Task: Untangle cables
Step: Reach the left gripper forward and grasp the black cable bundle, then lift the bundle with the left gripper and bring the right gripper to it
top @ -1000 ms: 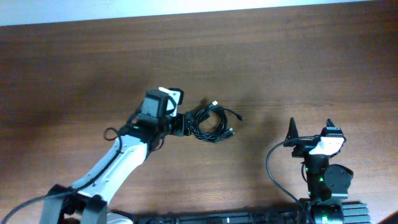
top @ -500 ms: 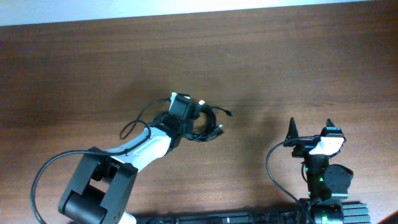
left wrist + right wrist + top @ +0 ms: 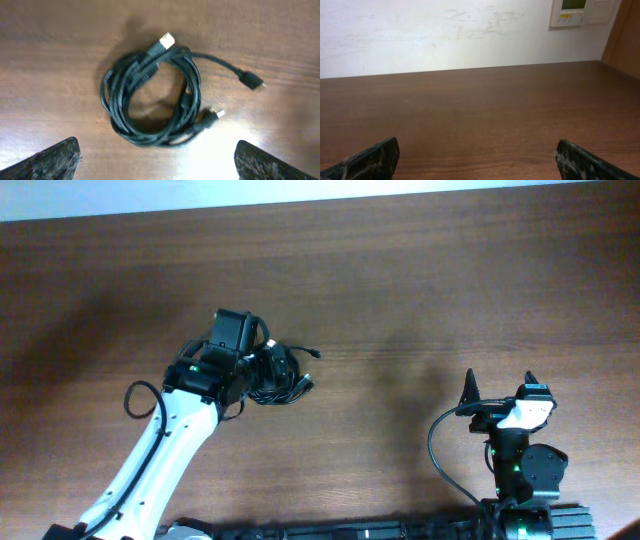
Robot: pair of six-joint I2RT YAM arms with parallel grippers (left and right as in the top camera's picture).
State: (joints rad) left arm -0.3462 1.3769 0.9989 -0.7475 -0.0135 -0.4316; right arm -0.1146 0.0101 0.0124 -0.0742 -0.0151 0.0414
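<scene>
- Shifted toward 9 o'clock since half a second ago, the cables [image 3: 277, 373] now lie just on the 9 o'clock side of the bench [image 3: 420, 270] centre in the overhead view. The left arm [image 3: 172, 428] has swung that way with them.
- The right arm [image 3: 522, 455] sits where it was, at about 4 o'clock in the overhead view.
- The left pincer [image 3: 160, 161] is released. Its fingertips [image 3: 55, 160] are spread wide at the lower corners of the left wrist view and touch nothing.
- The cables rest flat on the bench as one round coil of thin black loops, at 12 o'clock from the left pincer and apart from both of its fingers.
- A silver-tipped plug [image 3: 166, 40] sticks out at the coil's 12 o'clock edge.
- A small dark plug [image 3: 253, 81] ends a strand that trails off toward 3 o'clock.
- A second silver-tipped plug [image 3: 216, 114] pokes out at about 4 o'clock of the coil.
- The right pincer [image 3: 500, 384] is also released, its jaws spread wide over bare bench, well apart from the cables.
- The right wrist view shows a pale wall [image 3: 445, 35] beyond the bench's far edge, with a wall panel [image 3: 572, 12] at 1 o'clock.
</scene>
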